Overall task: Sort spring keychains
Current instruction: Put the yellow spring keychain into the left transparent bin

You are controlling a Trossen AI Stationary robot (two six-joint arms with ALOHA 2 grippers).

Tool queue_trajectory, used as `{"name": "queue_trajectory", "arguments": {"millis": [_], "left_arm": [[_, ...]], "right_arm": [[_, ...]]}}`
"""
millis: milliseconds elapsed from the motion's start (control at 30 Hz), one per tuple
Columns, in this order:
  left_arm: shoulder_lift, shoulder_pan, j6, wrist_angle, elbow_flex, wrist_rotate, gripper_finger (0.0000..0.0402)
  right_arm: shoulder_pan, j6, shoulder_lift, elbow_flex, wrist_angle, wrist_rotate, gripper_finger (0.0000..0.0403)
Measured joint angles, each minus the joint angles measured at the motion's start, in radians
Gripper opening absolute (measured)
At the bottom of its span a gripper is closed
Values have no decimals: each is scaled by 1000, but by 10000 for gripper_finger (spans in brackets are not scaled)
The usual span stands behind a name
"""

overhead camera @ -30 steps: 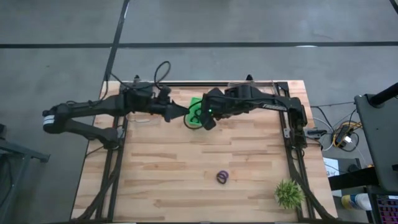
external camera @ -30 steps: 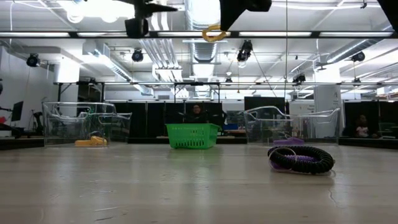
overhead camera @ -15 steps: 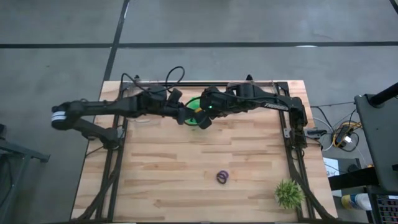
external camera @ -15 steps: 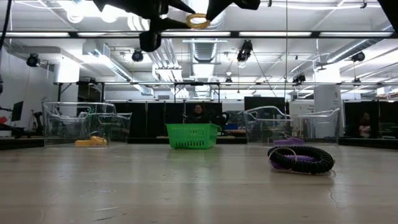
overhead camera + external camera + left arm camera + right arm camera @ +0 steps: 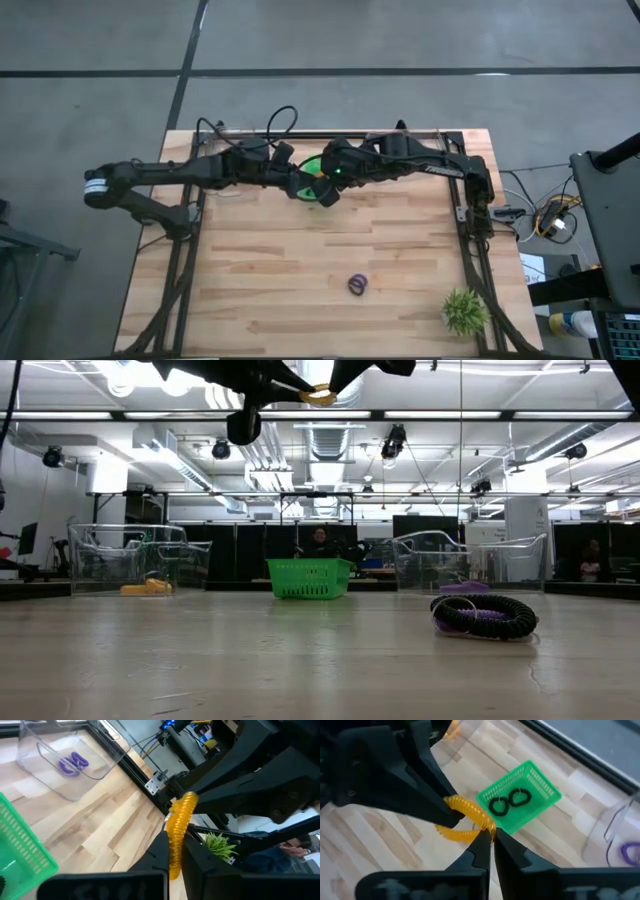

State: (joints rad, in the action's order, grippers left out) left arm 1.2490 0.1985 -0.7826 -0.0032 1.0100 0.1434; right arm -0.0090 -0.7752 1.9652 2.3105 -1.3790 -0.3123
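Nearest the table-level camera, a black keychain (image 5: 486, 616) is lying coiled over a purple keychain (image 5: 478, 617) at the right of the low view; from above the pair is showing at lower centre of the boards, well apart from both arms, probably waiting its turn. A spiky green plant (image 5: 465, 311) is sitting at the lower right corner of the table (image 5: 250, 270).

Farther back, above the green basket (image 5: 309, 578), the two arms are meeting in mid-air at the top centre of the low view. The orange keychain (image 5: 469, 813) is being held between them, well off the table: the right gripper (image 5: 488, 834) is pinching one end with its fingers together on the coil, and the left gripper (image 5: 174, 854) is closing its fingers on the other end. This looks like a handover, so that the orange coil can travel to the left arm's side. The left arm is reaching in from the left of the high view, bent sharply at the elbow; the right arm is folding in from the right, both wrists converging over the basket.

In the basket two black keychains (image 5: 509, 802) are already lying. A clear bin (image 5: 65, 765) holding a purple keychain (image 5: 73, 762) is standing beyond; another clear bin (image 5: 135, 558) at the far left is seemingly holding orange ones (image 5: 147, 587), though that is small to judge.
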Motion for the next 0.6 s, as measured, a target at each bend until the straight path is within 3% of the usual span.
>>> {"name": "queue_trajectory", "arguments": {"millis": [167, 433, 600], "left_arm": [[-31, 11, 6, -86, 0, -67, 20], [-121, 53, 66, -211, 0, -178, 14], [-185, 110, 114, -386, 0, -277, 12]], "right_arm": [[3, 42, 0, 9, 8, -2, 48], [9, 93, 0, 43, 10, -4, 177], [9, 133, -3, 46, 17, -4, 239]]}}
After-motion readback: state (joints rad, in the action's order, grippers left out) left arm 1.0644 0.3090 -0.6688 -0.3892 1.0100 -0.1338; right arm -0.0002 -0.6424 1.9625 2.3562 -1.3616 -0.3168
